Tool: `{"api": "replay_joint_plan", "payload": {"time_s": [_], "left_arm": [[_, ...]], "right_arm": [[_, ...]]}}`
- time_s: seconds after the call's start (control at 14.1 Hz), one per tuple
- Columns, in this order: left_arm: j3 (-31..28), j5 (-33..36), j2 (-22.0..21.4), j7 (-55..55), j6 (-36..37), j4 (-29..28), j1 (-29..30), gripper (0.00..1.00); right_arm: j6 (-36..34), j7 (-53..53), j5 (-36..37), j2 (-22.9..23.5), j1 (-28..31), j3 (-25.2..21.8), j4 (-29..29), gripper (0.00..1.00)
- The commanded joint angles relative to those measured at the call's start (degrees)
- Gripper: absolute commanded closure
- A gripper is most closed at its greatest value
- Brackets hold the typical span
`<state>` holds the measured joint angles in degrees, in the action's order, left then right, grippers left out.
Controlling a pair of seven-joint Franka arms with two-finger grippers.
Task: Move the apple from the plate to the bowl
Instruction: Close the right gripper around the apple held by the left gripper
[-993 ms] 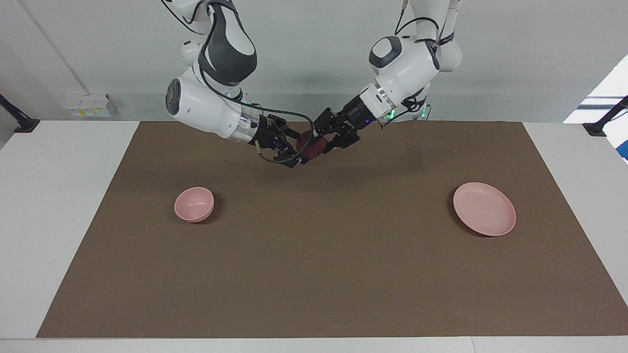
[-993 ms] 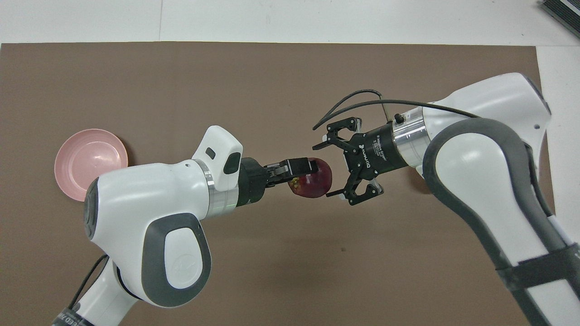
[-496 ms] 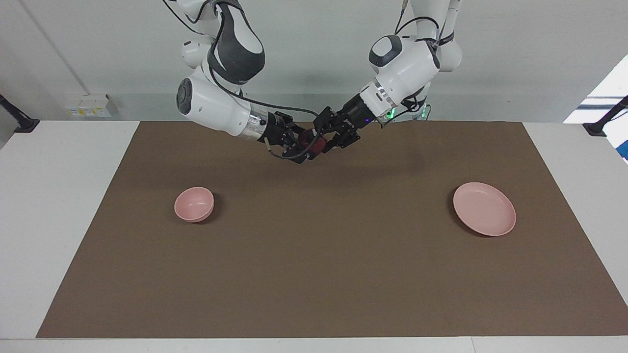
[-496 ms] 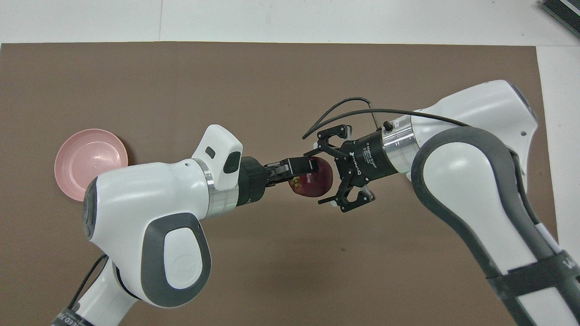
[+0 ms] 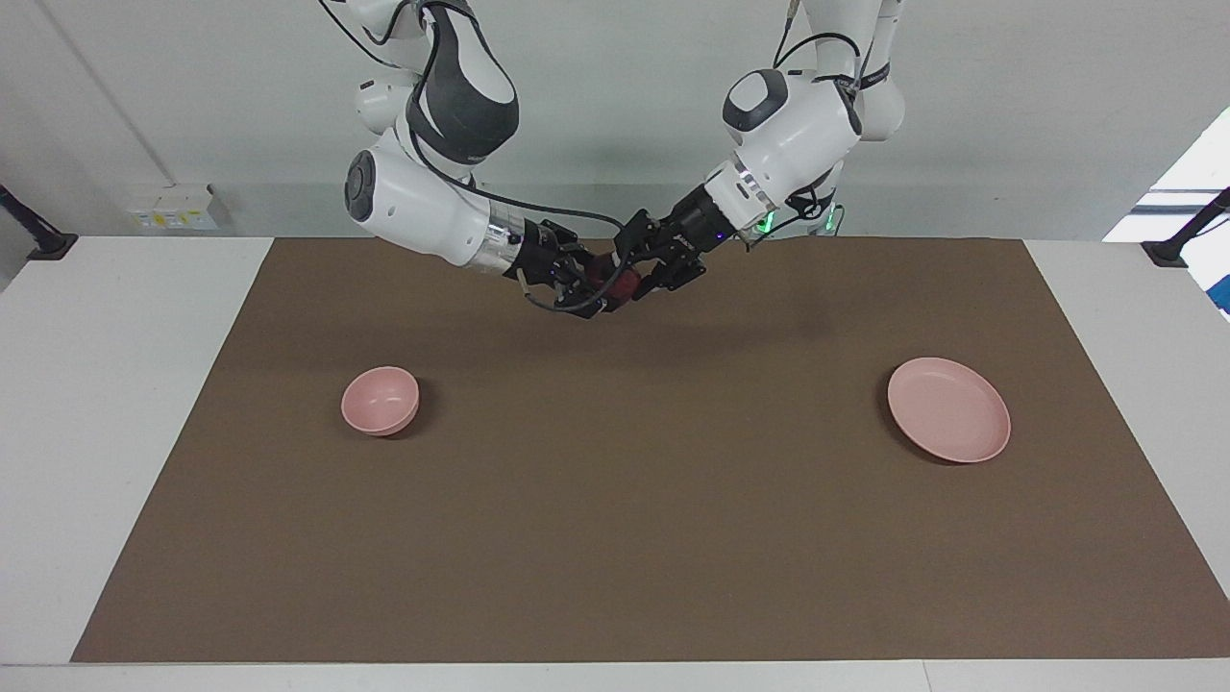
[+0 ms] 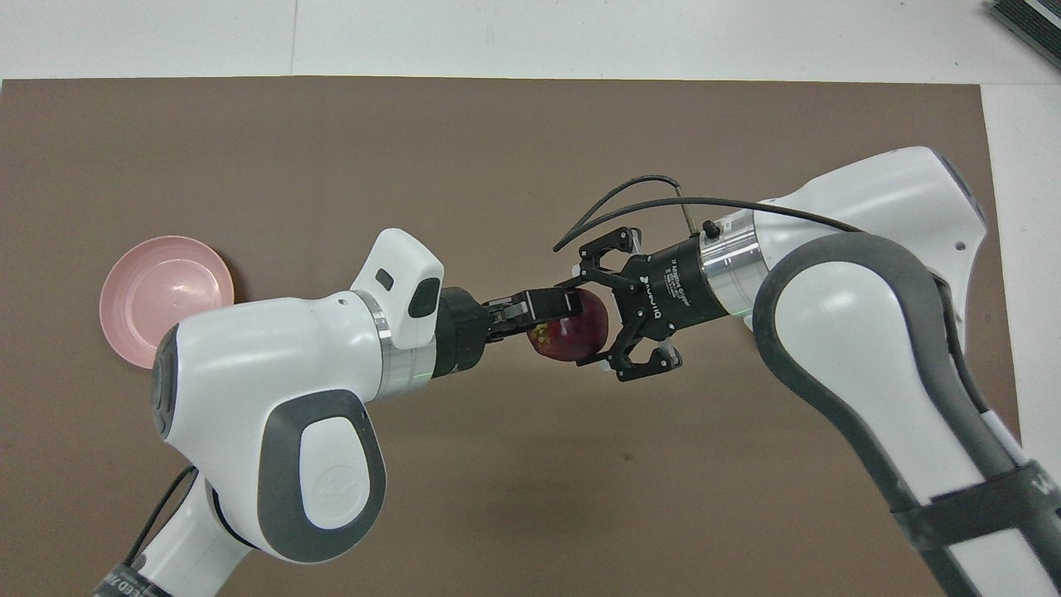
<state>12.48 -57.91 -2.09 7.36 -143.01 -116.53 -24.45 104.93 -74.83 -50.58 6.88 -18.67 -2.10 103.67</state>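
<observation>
The dark red apple point(image 5: 625, 282) point(image 6: 576, 336) hangs in the air between both grippers, over the mat's middle near the robots' edge. My left gripper point(image 5: 636, 277) point(image 6: 554, 325) is shut on it from the left arm's side. My right gripper point(image 5: 596, 285) point(image 6: 584, 325) meets it from the right arm's side, its fingers against the apple's two free sides. The pink plate point(image 5: 948, 408) point(image 6: 157, 286) lies bare toward the left arm's end, partly covered by the left arm in the overhead view. The pink bowl point(image 5: 381, 400) stands toward the right arm's end, hidden under the right arm in the overhead view.
A brown mat point(image 5: 625, 500) covers most of the white table. The two arms meet above its edge nearest the robots.
My right gripper has moved in onto the apple held by my left gripper, and its spread fingers have closed down to the apple's sides. The left gripper has hardly moved.
</observation>
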Motion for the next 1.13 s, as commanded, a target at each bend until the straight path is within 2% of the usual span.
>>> {"api": "replay_joint_plan", "payload": {"time_s": [0.0,0.14,0.21,0.28,0.35,0.5,0.57,0.64,0.92,1.06], "left_arm": [[-0.1,-0.2,0.3,0.6,-0.6,0.9,-0.2,1.0],[-0.1,-0.2,0.3,0.5,-0.6,0.9,-0.2,1.0],[-0.1,-0.2,0.3,0.5,-0.6,0.9,-0.2,0.91],[-0.1,-0.2,0.3,0.5,-0.7,0.9,-0.2,0.65],[-0.1,0.0,0.3,0.5,-0.7,0.9,-0.2,0.43],[-0.1,0.3,0.3,1.0,-0.7,0.9,-0.2,0.23],[-0.1,0.3,0.3,1.3,-0.7,0.9,-0.2,0.05],[-0.2,0.8,0.4,1.3,-0.7,0.9,-0.2,0.0],[-0.3,3.3,0.4,1.7,0.6,0.7,0.2,0.0],[-0.7,7.3,0.2,1.7,4.2,0.3,0.6,0.0]], "right_arm": [[0.2,-0.7,-1.5,-1.1,-0.4,0.1,1.0,1.0],[0.0,-0.5,-1.5,-1.1,-0.3,0.0,0.8,1.0],[0.0,-0.5,-1.5,-1.1,-0.3,0.1,0.7,1.0],[0.0,-0.5,-1.5,-1.1,-0.2,0.0,0.7,1.0],[0.0,-0.5,-1.5,-1.1,-0.3,0.0,0.7,1.0],[0.0,-0.6,-1.5,-1.1,-0.3,0.0,0.7,1.0],[0.0,-0.6,-1.4,-1.1,-0.3,0.0,0.6,1.0],[-0.1,-0.7,-1.4,-1.2,-0.3,0.0,0.3,1.0],[-0.8,-0.4,-1.0,-1.2,-0.1,0.0,0.2,1.0],[-1.3,-0.1,-0.7,-1.4,0.2,-0.3,0.2,1.0]]}}
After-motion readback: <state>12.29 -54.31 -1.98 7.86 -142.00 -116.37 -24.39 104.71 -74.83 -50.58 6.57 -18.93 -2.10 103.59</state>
